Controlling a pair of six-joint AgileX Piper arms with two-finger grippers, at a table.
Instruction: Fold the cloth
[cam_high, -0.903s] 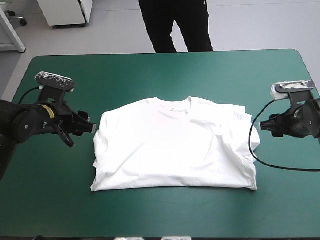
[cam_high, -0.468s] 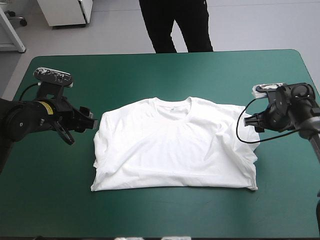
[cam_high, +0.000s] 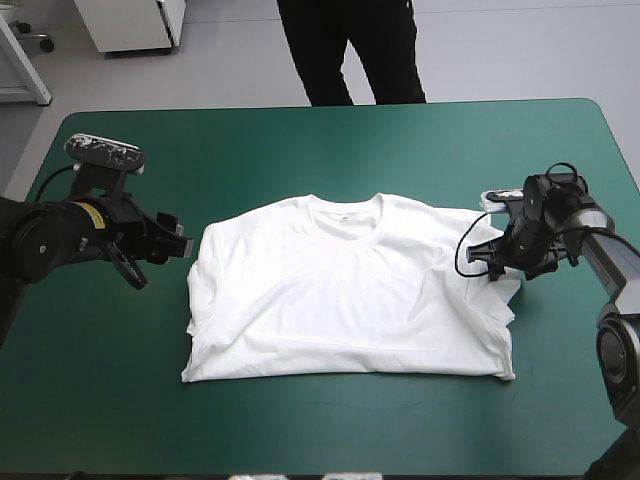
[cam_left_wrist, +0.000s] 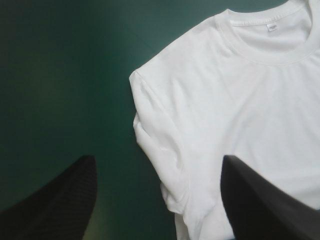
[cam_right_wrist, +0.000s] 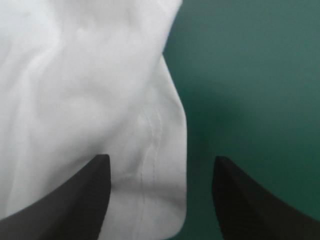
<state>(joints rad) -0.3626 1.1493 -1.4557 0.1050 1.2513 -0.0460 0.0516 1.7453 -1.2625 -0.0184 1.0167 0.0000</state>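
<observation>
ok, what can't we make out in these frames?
- High view: the right gripper has its tips hidden behind its own body, so contact with the T-shirt is unclear.
- Right wrist view: the cloth edge between the open gripper is blurred, so its height above the cloth cannot be judged.
- Left wrist view: the picture's edge cuts off most of the T-shirt.
- Collar label: too small to read.
- Under the top layer: hidden in every view.

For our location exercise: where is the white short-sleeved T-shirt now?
High view: the T-shirt lies flat mid-table on the teal-green cover, between the left gripper and right gripper.
</observation>
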